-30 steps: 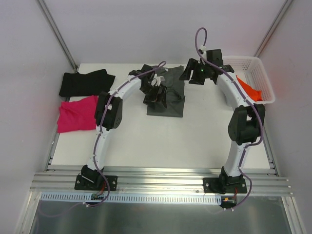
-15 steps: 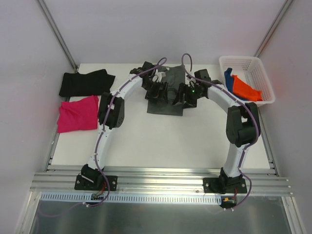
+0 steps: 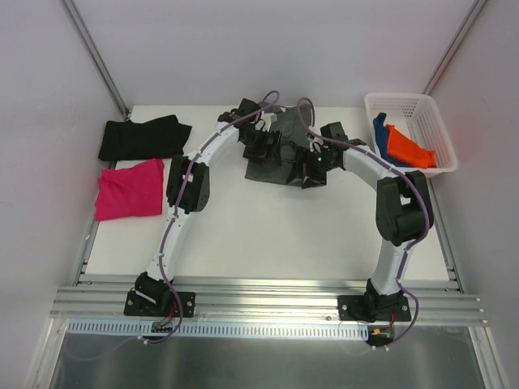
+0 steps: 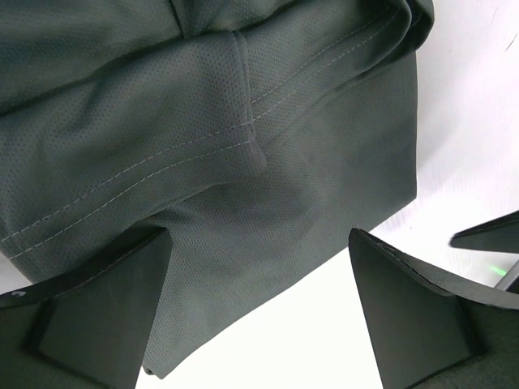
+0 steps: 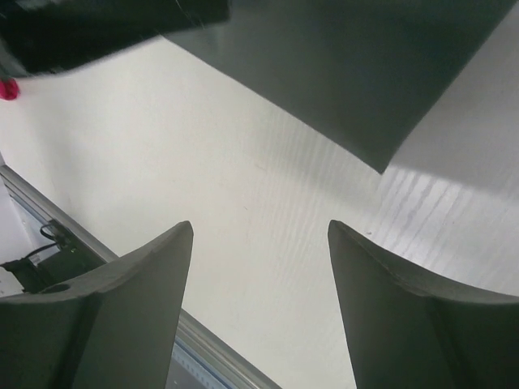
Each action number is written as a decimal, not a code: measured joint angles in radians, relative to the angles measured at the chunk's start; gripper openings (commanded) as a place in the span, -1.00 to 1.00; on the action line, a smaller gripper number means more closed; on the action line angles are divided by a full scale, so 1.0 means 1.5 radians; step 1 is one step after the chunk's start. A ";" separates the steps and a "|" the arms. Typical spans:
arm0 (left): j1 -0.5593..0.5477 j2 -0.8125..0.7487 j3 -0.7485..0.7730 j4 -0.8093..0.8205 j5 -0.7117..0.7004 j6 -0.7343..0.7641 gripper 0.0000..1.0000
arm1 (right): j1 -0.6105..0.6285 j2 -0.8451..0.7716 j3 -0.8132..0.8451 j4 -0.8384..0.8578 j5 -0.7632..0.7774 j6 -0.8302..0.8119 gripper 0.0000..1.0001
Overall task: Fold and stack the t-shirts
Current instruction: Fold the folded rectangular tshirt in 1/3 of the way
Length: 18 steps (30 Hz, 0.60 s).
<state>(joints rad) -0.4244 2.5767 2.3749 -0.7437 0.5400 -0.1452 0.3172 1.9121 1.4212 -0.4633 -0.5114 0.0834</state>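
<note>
Left wrist view: dark grey thin knit cloth t-shirt point(image 4: 243, 121) lies flat at the centre rear of the white table point(image 3: 268, 235), stitched hem and a fold ridge exposed. Left gripper point(image 4: 258, 243) jaws stand apart over its near edge. Right gripper point(image 5: 259, 231) jaws likewise apart, over bare table beside the shirt's corner. Assessment: light, limp, liable to sag and drag; best pinched at the hem corners, through all layers.

Dark grey t-shirt point(image 3: 288, 126) largely hidden beneath left tool point(image 3: 263, 154) and right tool point(image 3: 312, 172), blue t-shirt point(image 3: 379, 129) half behind orange t-shirt point(image 3: 404, 147)
</note>
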 measured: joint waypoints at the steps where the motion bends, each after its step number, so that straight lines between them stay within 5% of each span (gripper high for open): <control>1: 0.000 0.002 0.004 0.003 -0.001 0.000 0.86 | 0.001 0.000 -0.009 -0.001 0.000 -0.003 0.43; 7: 0.001 0.004 0.007 0.006 -0.002 -0.001 0.85 | 0.006 0.023 -0.008 -0.006 -0.003 -0.018 0.43; 18: 0.038 -0.046 -0.049 0.014 0.004 -0.006 0.84 | 0.016 0.159 0.199 0.010 -0.006 -0.012 0.43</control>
<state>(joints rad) -0.3668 2.5084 2.3020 -0.7231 0.5453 -0.1535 0.3408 2.1509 1.7195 -0.4484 -0.5198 0.0658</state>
